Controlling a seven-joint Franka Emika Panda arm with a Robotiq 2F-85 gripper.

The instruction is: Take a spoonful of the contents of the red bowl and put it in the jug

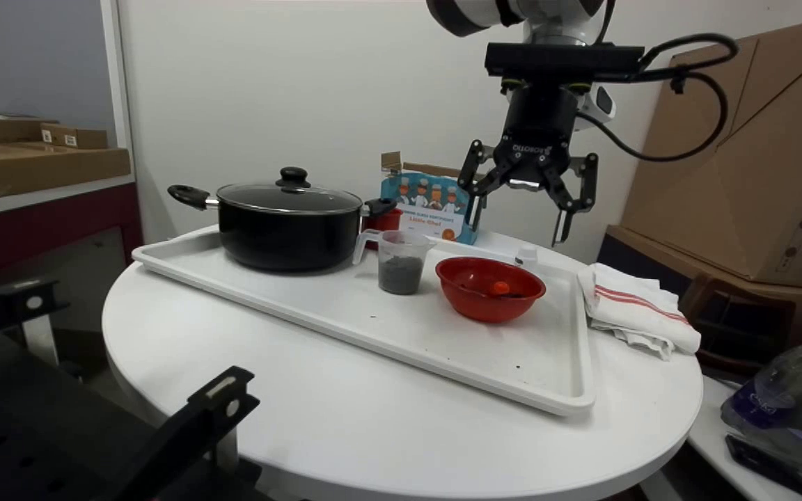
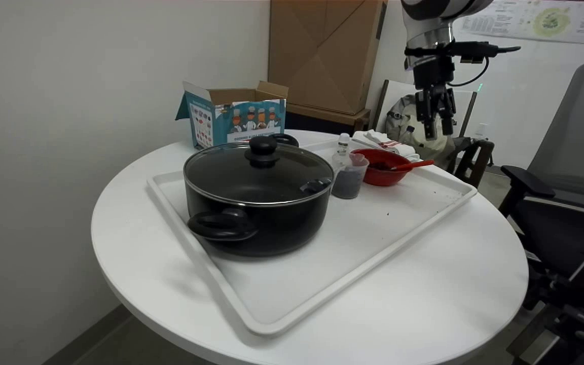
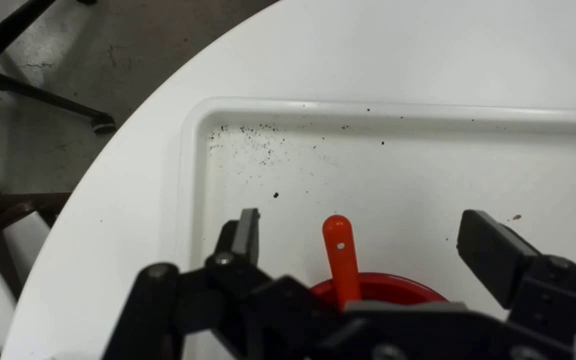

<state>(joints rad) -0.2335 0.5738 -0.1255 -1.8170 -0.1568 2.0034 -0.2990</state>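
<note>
One red spoon leans in the red bowl, both below the gripper, which holds nothing, its fingers spread wide. The spoon's handle overhangs the bowl, probably to offer an easy pinch from above; the jug stands off to the gripper's side, near the bowl, likely for a short carry. In the wrist view the handle's free end points out from under the gripper, its long axis nearly square to the line joining the fingers.
</note>
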